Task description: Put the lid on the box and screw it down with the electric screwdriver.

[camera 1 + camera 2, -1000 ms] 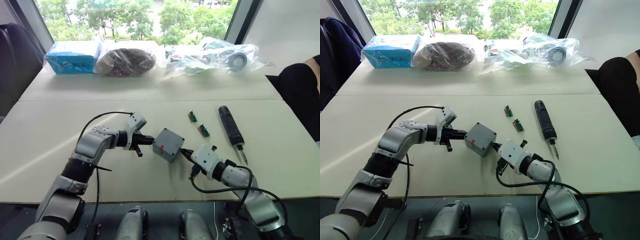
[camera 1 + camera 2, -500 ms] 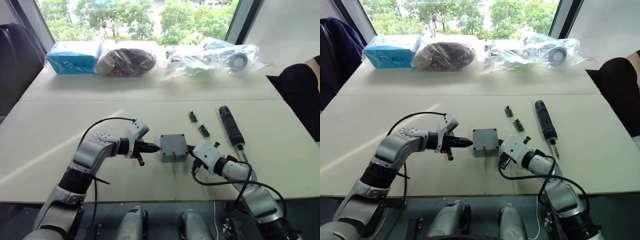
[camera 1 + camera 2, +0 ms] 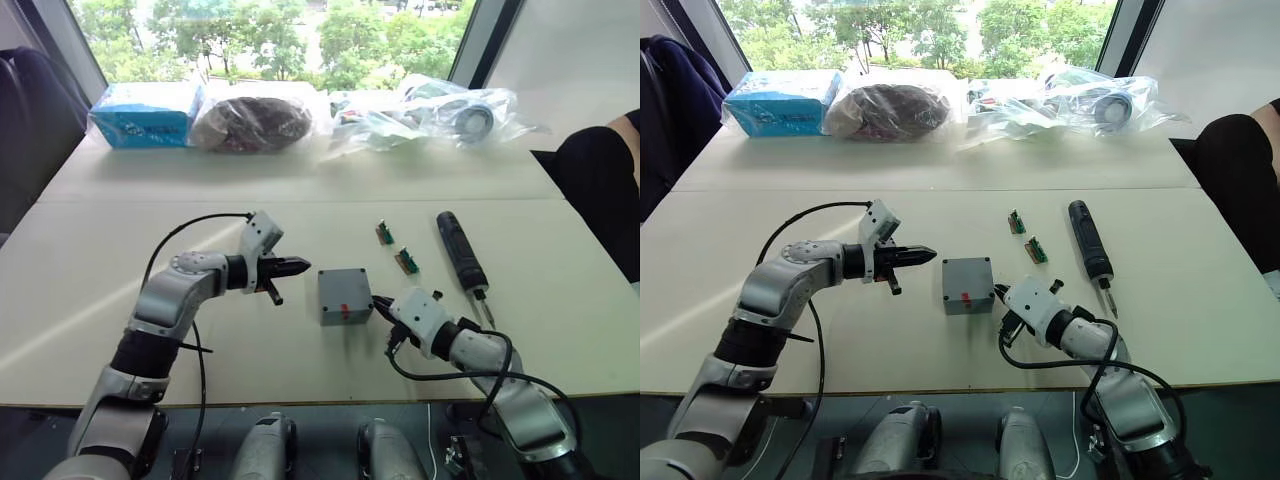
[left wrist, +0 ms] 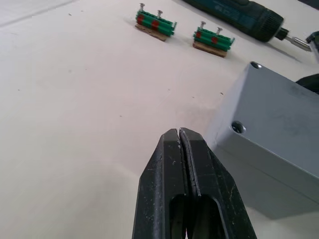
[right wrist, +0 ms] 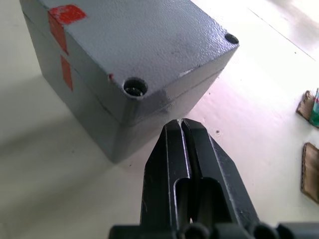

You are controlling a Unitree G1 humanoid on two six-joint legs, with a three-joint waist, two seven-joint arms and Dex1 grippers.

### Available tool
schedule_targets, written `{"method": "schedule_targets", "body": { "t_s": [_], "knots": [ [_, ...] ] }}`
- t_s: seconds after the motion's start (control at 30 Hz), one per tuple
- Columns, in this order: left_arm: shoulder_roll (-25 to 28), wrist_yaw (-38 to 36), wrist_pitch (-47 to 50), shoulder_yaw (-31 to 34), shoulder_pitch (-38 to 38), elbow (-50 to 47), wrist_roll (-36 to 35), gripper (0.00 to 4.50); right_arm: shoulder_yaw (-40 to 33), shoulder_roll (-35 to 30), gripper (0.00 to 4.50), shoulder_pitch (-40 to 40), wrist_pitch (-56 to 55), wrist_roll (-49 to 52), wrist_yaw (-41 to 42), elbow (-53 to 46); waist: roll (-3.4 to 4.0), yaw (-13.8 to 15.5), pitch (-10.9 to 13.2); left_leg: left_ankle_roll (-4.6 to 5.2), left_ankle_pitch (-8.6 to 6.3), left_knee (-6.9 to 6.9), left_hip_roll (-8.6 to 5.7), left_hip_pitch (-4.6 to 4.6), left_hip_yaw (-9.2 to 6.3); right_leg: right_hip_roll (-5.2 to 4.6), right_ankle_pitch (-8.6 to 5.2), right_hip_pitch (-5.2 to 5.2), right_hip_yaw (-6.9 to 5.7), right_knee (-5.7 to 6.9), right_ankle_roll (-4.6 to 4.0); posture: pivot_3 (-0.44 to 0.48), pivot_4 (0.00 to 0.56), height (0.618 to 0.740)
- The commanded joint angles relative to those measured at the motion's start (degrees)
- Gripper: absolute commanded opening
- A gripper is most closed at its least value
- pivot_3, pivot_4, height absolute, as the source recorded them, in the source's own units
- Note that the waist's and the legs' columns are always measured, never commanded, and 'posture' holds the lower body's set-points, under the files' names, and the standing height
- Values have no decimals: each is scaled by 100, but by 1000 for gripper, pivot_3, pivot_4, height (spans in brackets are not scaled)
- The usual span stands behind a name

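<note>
The grey box sits flat on the table with the lid on top of it, a red sticker crossing the seam on its front wall. My left gripper is shut and empty, hovering a short way to the left of the box. Just off the box's front right corner, my right gripper is shut and empty, by a round screw hole in the lid. The black electric screwdriver lies on the table to the right, bit toward me.
Two small green parts lie between the box and the screwdriver. Along the far edge are a blue carton and plastic bags. A person's dark sleeve is at the right edge.
The box, sitting askew between both grippers a second ago, now rests square on the table. My left gripper has pulled back to the left; the right one has drawn slightly off the box.
</note>
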Motion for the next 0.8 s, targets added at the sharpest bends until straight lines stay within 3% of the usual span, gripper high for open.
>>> {"method": "schedule_targets", "body": {
  "t_s": [0.03,0.17,0.53,0.67,0.8],
  "knots": [
    [439,-557,156,202,-427,-70,-294,0,-748,64,15,69,353,541,-93,-513,-1,2,1,0,0,0,0,0,0,0,0,0,0,1,0,0,150,740],
    [740,-1056,129,-48,-741,-483,-414,0,-1348,311,15,-192,663,1077,-271,-331,0,0,1,0,0,0,0,1,0,0,0,4,-1,-1,-1,0,150,740],
    [698,-1352,-314,-549,-1149,-733,-141,0,-1643,265,4151,-1340,921,1423,-305,1229,11,-15,7,0,1,0,0,1,4,2,0,2,1,0,-1,0,150,740],
    [632,-1228,-342,-545,-1013,-747,-93,0,-1602,291,4151,-1572,857,1453,-304,1591,16,-16,11,1,2,0,0,1,5,3,6,1,1,3,10,0,150,740],
    [586,-1150,-321,-526,-946,-768,-77,0,-1464,306,3255,-1710,733,1384,-306,1906,16,-15,11,2,2,0,-2,1,4,4,10,1,1,11,19,0,150,740]
  ]
}}
